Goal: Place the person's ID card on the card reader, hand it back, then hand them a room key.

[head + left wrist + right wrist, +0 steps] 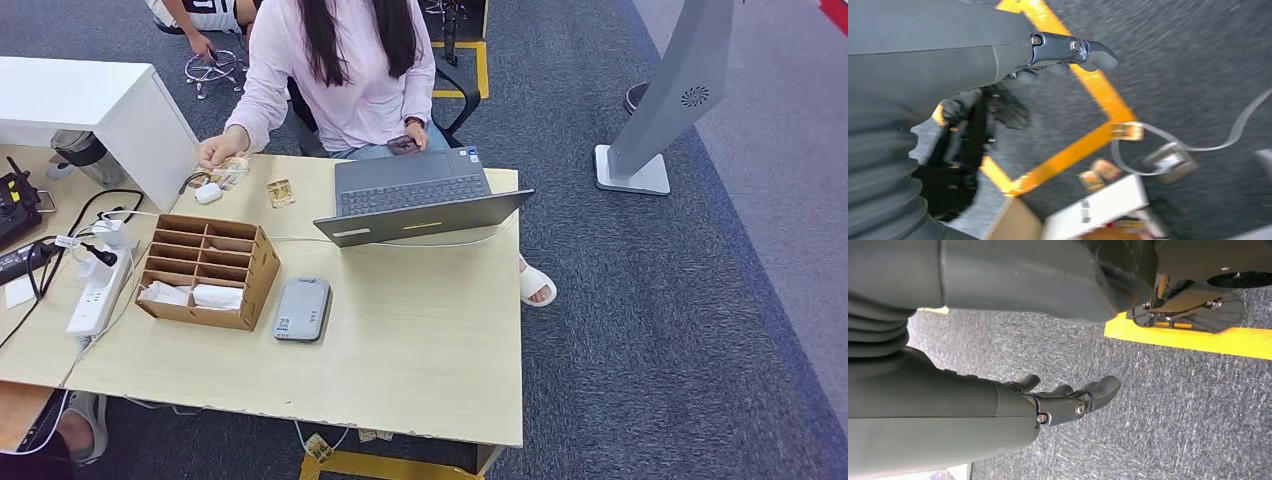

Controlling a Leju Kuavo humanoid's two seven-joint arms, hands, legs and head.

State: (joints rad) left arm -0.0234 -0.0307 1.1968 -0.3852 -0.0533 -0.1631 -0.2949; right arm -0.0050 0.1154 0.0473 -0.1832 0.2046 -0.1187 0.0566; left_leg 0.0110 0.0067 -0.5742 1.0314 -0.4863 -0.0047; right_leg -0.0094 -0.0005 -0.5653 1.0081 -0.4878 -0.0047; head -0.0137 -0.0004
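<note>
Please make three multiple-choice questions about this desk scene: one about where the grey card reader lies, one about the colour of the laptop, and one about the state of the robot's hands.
1. Where does the card reader lie on the table?
A. Inside the wooden organizer
B. Beside the wooden organizer, on the laptop's side
C. On the laptop keyboard

2. What colour is the laptop?
A. White
B. Red
C. Dark grey

3. What are the left hand and the right hand holding?
A. Nothing
B. An ID card
C. A room key

Answers: 1 B, the reader rests on bare tabletop next to the organizer. 2 C, lid and keyboard are dark grey. 3 A, both wrist views show bare fingers over carpet.
</note>
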